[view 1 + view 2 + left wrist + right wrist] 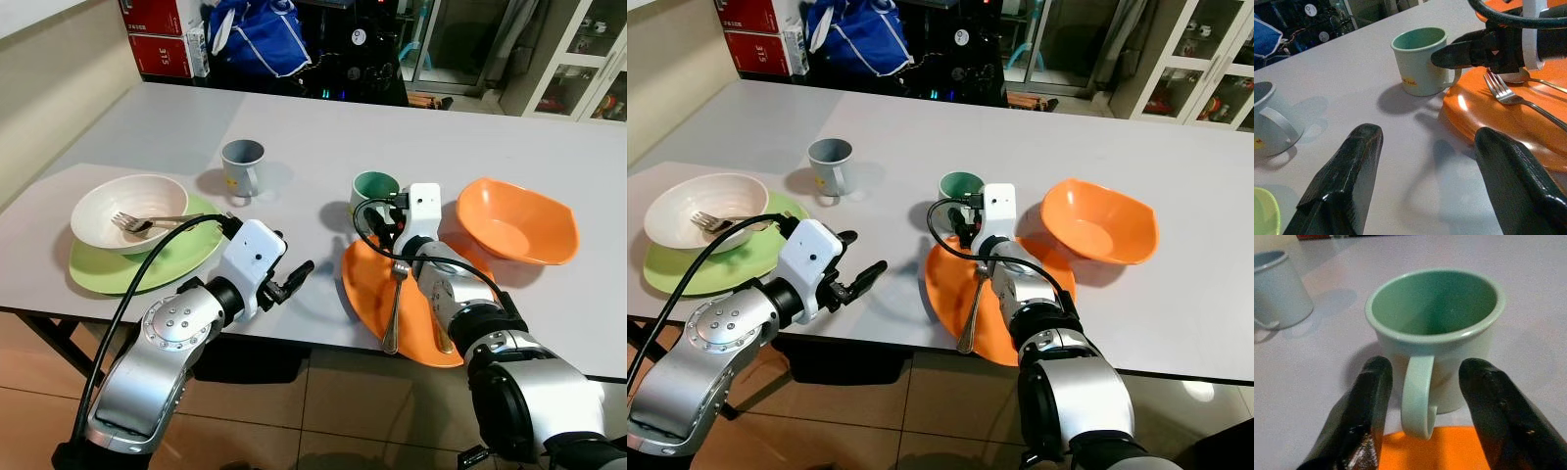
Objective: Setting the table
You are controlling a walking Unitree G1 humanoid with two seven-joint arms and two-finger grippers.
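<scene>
At the green mug [1435, 333], my right gripper [1425, 416] is straddling its handle, fingers apart; left gripper [1425, 181] is hovering open, empty; this place half laid.

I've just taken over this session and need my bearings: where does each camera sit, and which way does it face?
Left eye: on the head, looking down at the table; both arms, the right gripper at the green mug.
Right eye: beside it, same scene; left gripper open over the table edge.
Left wrist: along its open fingers toward the green mug, orange plate and fork.
Right wrist: along its open fingers, either side of the mug's handle.
Shared: the green mug in all four.
</scene>
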